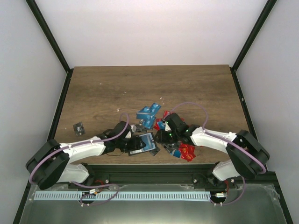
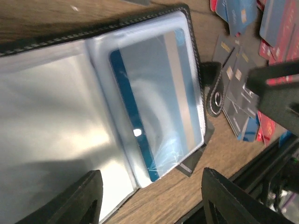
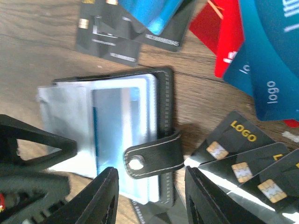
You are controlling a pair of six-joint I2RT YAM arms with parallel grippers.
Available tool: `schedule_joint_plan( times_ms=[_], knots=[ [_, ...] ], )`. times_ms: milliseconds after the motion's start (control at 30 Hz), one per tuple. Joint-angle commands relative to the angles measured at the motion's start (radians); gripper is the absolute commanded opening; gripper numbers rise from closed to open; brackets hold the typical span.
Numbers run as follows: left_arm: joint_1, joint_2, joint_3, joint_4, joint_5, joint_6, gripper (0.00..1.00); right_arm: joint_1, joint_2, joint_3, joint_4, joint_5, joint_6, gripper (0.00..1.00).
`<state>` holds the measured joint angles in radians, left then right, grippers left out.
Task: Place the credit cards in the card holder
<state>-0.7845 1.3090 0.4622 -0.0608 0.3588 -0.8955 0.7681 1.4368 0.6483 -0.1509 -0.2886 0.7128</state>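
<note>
Black stitched card holder [image 1: 142,143] lies opened flat near the front middle of the wooden table [image 1: 140,84], between the two arms; its plastic sleeves [image 2: 56,116] are fanned out and its clasp tab [image 3: 154,156] sticks off one edge; a blue card [image 2: 154,107] sits inside the top sleeve and looks fully seated (glare blurs part of it).

Left gripper [image 2: 150,176] hovers over the sleeves, jaws spread wide, nothing between them; right gripper [image 3: 150,173] hangs over the clasp side, jaws parted, empty as far as its wrist view shows.

Loose credit cards [image 1: 148,114] lie scattered around the holder: blue heap behind it, red cards [image 1: 187,150] to the right, black chip cards [image 3: 243,168] just beside the clasp; one lone black card [image 1: 78,127] lies well apart on the left.

Step, by my reading: one card loaded, many to go; the next move calls for pinching one thin card by its edge off the heap while the other arm keeps a sleeve mouth open.
</note>
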Motion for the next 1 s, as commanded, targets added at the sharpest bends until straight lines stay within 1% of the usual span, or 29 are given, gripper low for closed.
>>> schedule_joint_plan(
  times_ms=[0,33,67,133,200,300,500,967],
  knots=[
    [-0.002,-0.033,0.03,-0.117,-0.067,0.068,0.5,0.003,-0.083,0.018,-0.023,-0.047,-0.014,0.41],
    [-0.002,-0.031,0.031,-0.112,-0.073,0.072,0.4,0.004,-0.098,0.006,-0.007,-0.071,-0.008,0.41],
    [-0.002,-0.026,0.034,-0.106,-0.079,0.076,0.33,0.004,-0.111,-0.008,0.012,-0.099,-0.002,0.41],
    [-0.002,-0.012,0.04,-0.092,-0.089,0.085,0.22,0.005,-0.127,-0.041,0.063,-0.162,0.011,0.41],
    [-0.002,0.01,0.045,-0.073,-0.089,0.093,0.16,0.009,-0.124,-0.064,0.1,-0.212,0.024,0.41],
    [-0.003,0.047,0.053,-0.034,-0.066,0.106,0.1,0.018,-0.107,-0.09,0.13,-0.216,0.047,0.41],
    [-0.004,0.104,0.081,-0.012,-0.056,0.137,0.04,0.025,-0.049,-0.118,0.199,-0.236,0.068,0.41],
    [-0.006,0.194,0.097,-0.001,-0.048,0.166,0.04,0.025,0.056,-0.092,0.238,-0.214,0.07,0.41]
  ],
)
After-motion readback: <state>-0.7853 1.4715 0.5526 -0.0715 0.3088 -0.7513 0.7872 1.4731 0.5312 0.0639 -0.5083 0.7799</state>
